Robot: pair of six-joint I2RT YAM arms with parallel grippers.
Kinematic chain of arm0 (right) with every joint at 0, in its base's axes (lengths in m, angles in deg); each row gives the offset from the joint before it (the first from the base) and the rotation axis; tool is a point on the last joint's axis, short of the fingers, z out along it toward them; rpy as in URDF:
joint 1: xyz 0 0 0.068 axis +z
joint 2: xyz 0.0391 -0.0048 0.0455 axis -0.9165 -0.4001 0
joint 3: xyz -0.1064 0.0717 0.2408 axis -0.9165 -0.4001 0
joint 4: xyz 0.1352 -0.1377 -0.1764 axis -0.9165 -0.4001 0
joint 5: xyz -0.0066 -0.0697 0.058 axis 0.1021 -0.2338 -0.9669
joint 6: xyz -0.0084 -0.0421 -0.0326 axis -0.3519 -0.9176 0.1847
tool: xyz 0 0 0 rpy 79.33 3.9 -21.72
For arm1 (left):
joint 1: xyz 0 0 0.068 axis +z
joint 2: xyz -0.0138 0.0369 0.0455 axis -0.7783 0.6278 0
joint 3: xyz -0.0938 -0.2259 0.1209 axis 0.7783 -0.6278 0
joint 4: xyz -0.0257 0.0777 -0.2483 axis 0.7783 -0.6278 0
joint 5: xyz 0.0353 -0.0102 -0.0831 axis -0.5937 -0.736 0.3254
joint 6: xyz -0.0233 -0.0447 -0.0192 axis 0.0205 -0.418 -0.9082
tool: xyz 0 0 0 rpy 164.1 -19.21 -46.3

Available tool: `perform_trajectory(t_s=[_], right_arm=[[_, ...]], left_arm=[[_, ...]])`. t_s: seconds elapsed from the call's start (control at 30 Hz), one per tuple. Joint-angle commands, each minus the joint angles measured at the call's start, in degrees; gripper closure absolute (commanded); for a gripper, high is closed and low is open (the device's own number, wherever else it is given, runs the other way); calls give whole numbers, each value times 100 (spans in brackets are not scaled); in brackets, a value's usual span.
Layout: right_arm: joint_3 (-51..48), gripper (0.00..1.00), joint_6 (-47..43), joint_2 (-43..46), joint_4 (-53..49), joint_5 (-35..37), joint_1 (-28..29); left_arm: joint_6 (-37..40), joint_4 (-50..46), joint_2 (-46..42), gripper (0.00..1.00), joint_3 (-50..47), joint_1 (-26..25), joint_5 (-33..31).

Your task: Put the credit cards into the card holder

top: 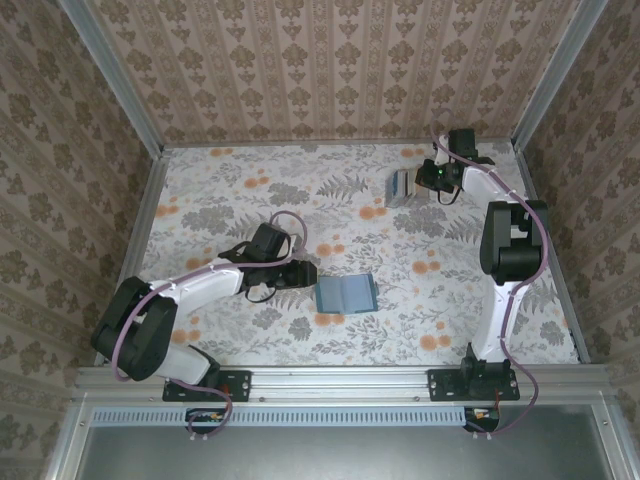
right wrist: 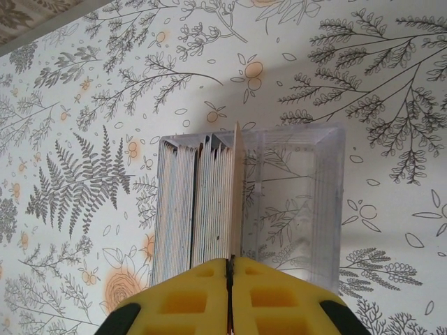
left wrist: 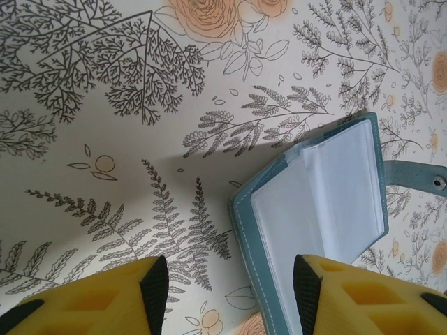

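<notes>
The card holder (top: 345, 294) lies open on the floral table, teal outside with pale clear pockets inside (left wrist: 328, 202). My left gripper (top: 300, 277) hovers open at its left edge; in the left wrist view the gripper (left wrist: 230, 293) straddles the teal border, with the right finger (left wrist: 311, 289) over the pockets. The credit cards (right wrist: 195, 202) stand on edge in a row at the back right (top: 401, 186). My right gripper (right wrist: 229, 269) is shut on the rightmost tan card (right wrist: 237, 181), which stands slightly taller than the others.
A clear plastic box (right wrist: 300, 202) holds the cards, its right half see-through. The holder's strap with a snap (left wrist: 419, 178) lies off to its right. Patterned walls (top: 330, 60) close in the table at the back and both sides.
</notes>
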Motion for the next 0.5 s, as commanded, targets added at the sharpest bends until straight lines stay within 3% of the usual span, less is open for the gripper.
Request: perform_trajectory(t_s=[0.0, 0.47], right_arm=[[-87, 91, -87, 333, 58, 75, 12], [-278, 97, -82, 543, 60, 610, 13]], left_arm=[[6, 18, 64, 47, 97, -38, 21], [127, -206, -116, 47, 150, -37, -93]])
